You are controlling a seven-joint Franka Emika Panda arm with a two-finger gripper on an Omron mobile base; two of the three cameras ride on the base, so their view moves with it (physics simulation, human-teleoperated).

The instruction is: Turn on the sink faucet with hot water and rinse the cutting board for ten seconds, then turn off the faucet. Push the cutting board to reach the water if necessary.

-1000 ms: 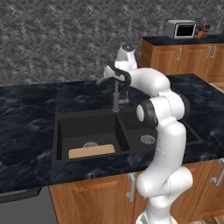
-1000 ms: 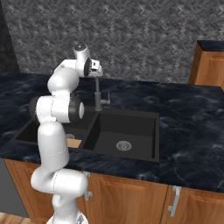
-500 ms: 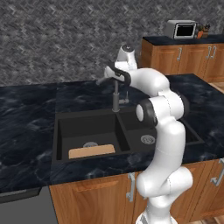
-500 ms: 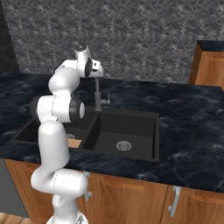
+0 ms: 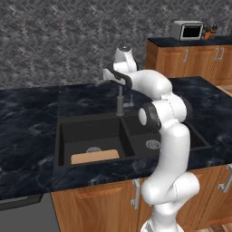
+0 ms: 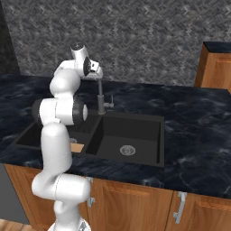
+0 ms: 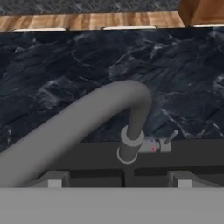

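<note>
The sink faucet (image 5: 120,103) stands behind the divider of the black sink (image 5: 90,132), its thin spout arm (image 5: 100,83) swung left over the left basin. My gripper (image 5: 110,75) hovers at the top of the faucet, open. In the hand view my gripper (image 7: 117,180) looks down the curved spout (image 7: 100,109), the post (image 7: 130,148) and the small side lever (image 7: 169,140); the fingertips (image 7: 52,179) stand wide apart. The tan cutting board (image 5: 95,157) lies flat at the front of the left basin, with a sliver of it (image 6: 77,147) showing behind my arm. No water is in view.
Dark marble counter (image 5: 27,122) surrounds the sink, with a stone wall (image 5: 59,41) well behind the faucet. The right basin has a silver drain (image 6: 127,150). A toaster oven (image 5: 186,30) sits on wooden cabinets at the back right.
</note>
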